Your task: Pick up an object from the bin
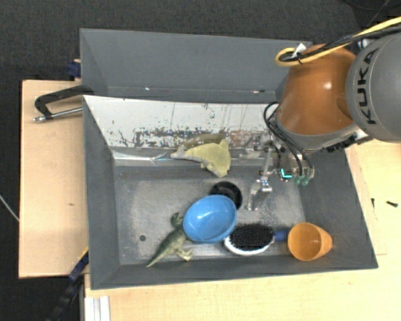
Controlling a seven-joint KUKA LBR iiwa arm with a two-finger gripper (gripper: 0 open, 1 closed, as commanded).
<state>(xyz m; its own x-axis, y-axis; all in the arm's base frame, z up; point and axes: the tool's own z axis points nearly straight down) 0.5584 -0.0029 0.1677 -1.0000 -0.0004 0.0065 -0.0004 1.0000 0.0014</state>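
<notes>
My gripper (260, 194) hangs over the right middle of the bin floor, its metal fingers pointing down with nothing seen between them. Just to its left lies a small black round cap (228, 194). Below the fingertips lies a black-bristled brush with a white rim (250, 238). A blue egg-shaped bowl (208, 219) rests left of the brush, partly over the black cap.
An orange cup (309, 241) lies on its side at the front right. A green toy dinosaur (172, 243) stands at the front, left of the blue bowl. A pale yellow toy animal (210, 155) leans on the back wall. The orange wrist cover looms over the bin's right side.
</notes>
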